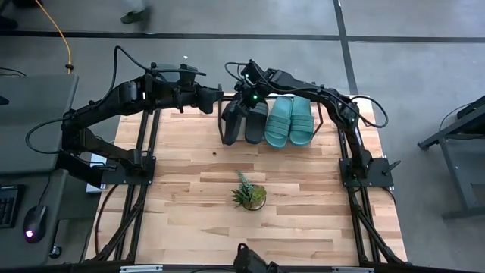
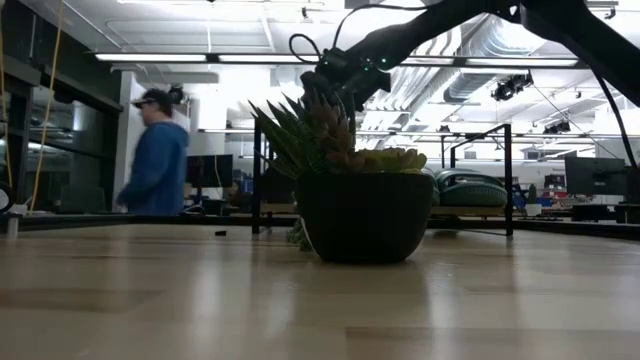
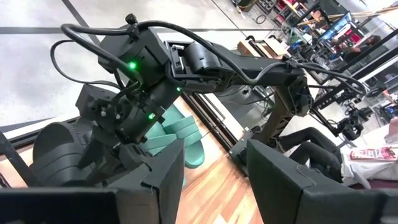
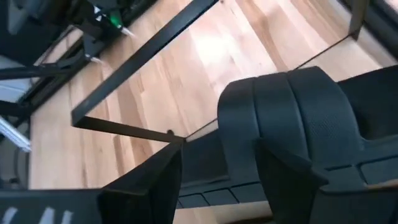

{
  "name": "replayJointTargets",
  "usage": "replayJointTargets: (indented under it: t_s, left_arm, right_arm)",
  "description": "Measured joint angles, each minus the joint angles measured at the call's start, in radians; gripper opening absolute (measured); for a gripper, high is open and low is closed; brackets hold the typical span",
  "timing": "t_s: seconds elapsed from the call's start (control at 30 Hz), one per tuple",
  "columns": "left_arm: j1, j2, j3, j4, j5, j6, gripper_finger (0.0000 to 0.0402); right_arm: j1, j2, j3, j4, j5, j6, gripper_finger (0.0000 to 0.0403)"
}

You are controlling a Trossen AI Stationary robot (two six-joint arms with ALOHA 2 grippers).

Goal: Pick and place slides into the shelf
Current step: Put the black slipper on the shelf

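The shelf [image 1: 324, 125] stands at the table's far edge. On it lie two teal slides [image 1: 290, 121] side by side, with a black slide [image 1: 257, 123] to their left. A second black slide [image 1: 230, 126] is at the shelf's left end, beside the end frame's bar [image 4: 124, 127], and looks tilted. My right gripper [image 1: 238, 106] reaches over from the right and is part open at that slide. My left gripper [image 3: 214, 180] hangs open and holds nothing, just left of the shelf [image 1: 214, 100]. My right gripper has the black slide's sole beside the wide strap [image 4: 249, 155] between its two fingers; one finger [image 4: 292, 180] lies against the strap's side. The fingers slant down from the table's far right. Whether the slide rests on the shelf board cannot be told.
A small potted plant [image 1: 249, 196] stands mid-table, near side of the shelf, and fills the middle of the low view [image 2: 365, 215]. A person in blue [image 2: 155, 160] walks in the room behind. Bare wood lies on the table's left and near parts.
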Motion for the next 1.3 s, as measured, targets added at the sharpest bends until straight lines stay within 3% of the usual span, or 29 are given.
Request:
replayJointTargets:
  t_s: [0.8, 1.3]
  left_arm:
    - [0.0, 0.0, 0.0, 0.0, 0.003, -0.007, 0.0156]
    - [0.0, 0.0, 0.0, -0.001, 0.01, -0.02, 0.0156]
  right_arm:
    - [-0.024, 0.007, 0.0, -0.109, 0.027, 0.131, 0.019]
    - [-0.04, 0.059, -0.001, -0.023, -0.128, 0.098, 0.019]
